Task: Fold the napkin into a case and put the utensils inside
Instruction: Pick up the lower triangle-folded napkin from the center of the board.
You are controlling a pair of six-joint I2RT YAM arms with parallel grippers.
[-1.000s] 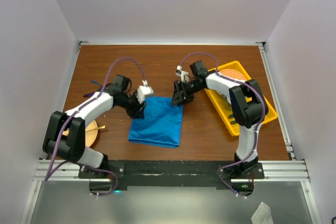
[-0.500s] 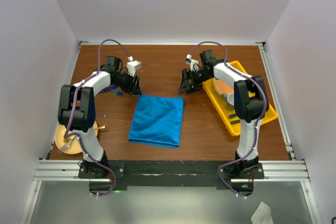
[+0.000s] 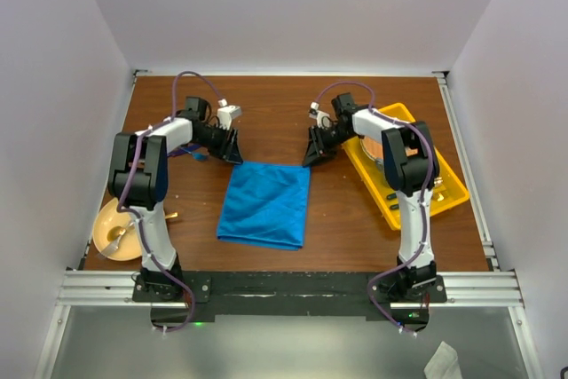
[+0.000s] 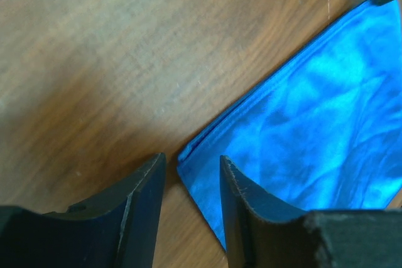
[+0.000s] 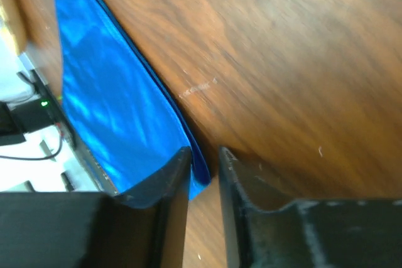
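While napkin point(image 3: 264, 204) lies mid-frame, folded but wide | left gripper point(image 4: 191, 167) released astride upper-left corner | right gripper point(image 5: 204, 161) at upper-right corner, grasp unclear | narrowing folds, filling pending

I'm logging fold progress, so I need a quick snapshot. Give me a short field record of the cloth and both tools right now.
cloth: bright blue shiny napkin, folded into a flat rectangle on the brown wooden table
left tool: jaws apart, straddling the far-left corner
right tool: jaws narrowly apart around the far-right corner; grip unclear
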